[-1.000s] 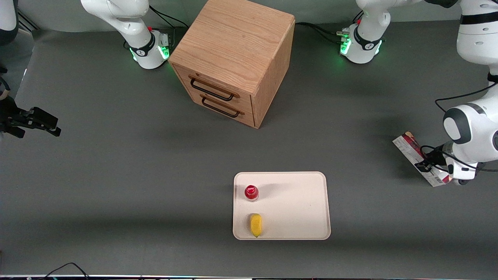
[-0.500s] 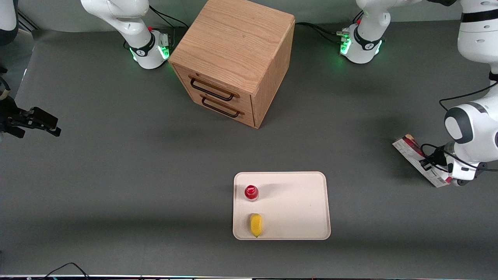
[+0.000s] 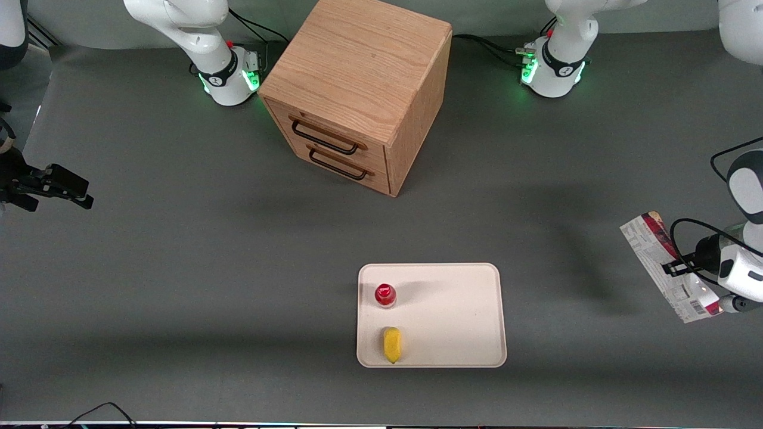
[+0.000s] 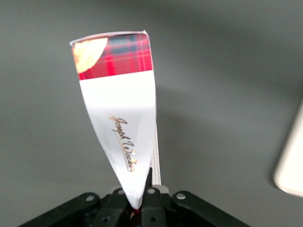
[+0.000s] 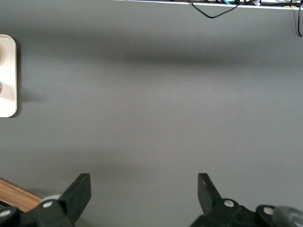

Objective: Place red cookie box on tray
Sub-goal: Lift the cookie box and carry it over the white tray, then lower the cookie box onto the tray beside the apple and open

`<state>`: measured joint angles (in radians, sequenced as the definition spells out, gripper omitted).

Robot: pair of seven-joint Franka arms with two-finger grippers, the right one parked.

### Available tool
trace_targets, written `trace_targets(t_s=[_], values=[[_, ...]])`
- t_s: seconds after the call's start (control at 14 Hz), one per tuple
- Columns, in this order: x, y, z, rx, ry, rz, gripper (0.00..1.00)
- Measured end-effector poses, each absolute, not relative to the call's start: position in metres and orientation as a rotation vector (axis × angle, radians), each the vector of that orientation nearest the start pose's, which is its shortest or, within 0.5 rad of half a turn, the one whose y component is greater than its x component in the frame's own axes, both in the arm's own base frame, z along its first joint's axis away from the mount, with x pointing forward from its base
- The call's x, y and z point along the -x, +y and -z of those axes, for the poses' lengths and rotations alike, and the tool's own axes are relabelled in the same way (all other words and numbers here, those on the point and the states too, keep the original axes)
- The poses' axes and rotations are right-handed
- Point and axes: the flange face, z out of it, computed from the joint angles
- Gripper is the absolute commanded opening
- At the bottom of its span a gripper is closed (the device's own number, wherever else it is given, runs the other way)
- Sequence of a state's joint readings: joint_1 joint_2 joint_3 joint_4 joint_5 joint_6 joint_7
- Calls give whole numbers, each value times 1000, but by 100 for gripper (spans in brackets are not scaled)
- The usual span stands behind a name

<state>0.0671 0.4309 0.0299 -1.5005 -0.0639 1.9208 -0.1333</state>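
1. Front view shows the red cookie box [image 3: 666, 266] now lifted clear of the grey worktop [image 3: 179, 268], where a second ago it lay flat near the working arm's end; it hangs tilted, its printed white face turned up, and has drifted a little nearer the front edge.
2. Left wrist view has the gripper [image 4: 140, 201] pinching the box [image 4: 121, 120] near its middle, fingers pressed together on the thin carton, which reaches past them both ways, a plaid end in view.
3. That reads as the pick done; the carry toward the tray [image 3: 453, 310] is what remains, and box and tray are well apart.
4. On the tray, a small red-capped bottle [image 3: 385, 295] and a yellow item [image 3: 391, 344] stand along the short edge toward the parked arm; the half toward the working arm is bare, and looks the natural spot.
5. A wooden drawer cabinet [image 3: 357, 89] sits near the worktop's back edge, well off the likely path.
6. Held near its middle, the long carton may swing or slip, so a slow, low set-down seems wise.
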Motion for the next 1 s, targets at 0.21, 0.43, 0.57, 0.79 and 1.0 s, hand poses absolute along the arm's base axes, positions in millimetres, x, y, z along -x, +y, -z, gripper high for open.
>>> trace_targets(t_s=[0.21, 0.43, 0.57, 0.79, 1.0], values=[[-695, -6, -466, 3176, -218, -27, 0], [-722, -69, -471, 3182, -70, 13, 0], [-734, -124, -451, 3187, 24, 28, 0], [-738, -207, -412, 3198, 74, 51, 0], [-737, -249, -349, 3192, 127, 0, 0]])
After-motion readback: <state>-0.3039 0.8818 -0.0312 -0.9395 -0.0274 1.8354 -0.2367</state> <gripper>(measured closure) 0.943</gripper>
